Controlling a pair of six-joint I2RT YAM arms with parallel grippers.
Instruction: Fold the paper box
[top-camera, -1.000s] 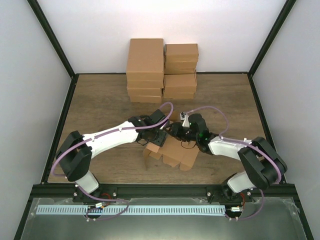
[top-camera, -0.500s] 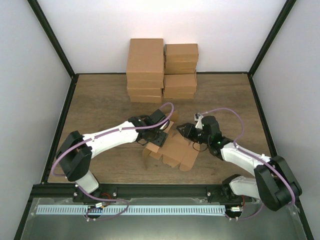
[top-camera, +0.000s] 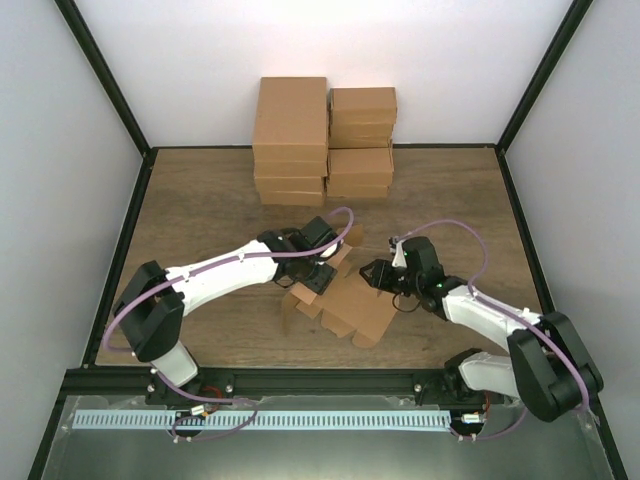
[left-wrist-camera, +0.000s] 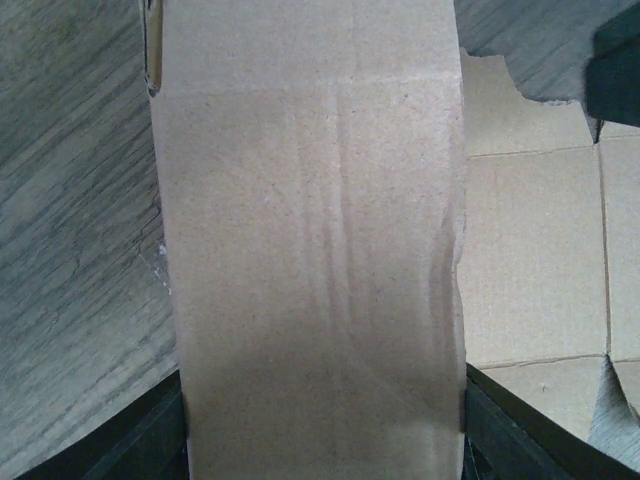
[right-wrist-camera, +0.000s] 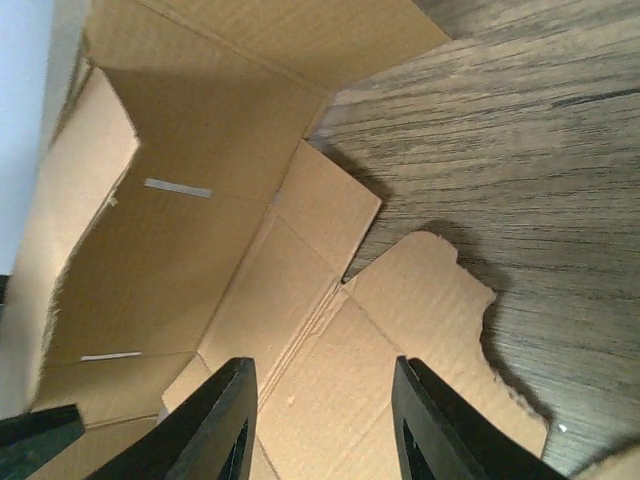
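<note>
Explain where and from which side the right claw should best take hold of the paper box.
Likely best by the flat right-hand flap of the paper box, at its free edge, coming from the right. That flap lies on the table under the open right claw, while the left claw is at the raised panel opposite.

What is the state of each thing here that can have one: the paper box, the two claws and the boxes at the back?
paper box, partly folded: some flaps raised, the rest flat and open.
left claw, part open at a raised panel of the paper box.
right claw, open and empty, above the flat part of the sheet.
stacked boxes, closed, in three piles by the back wall.
</note>
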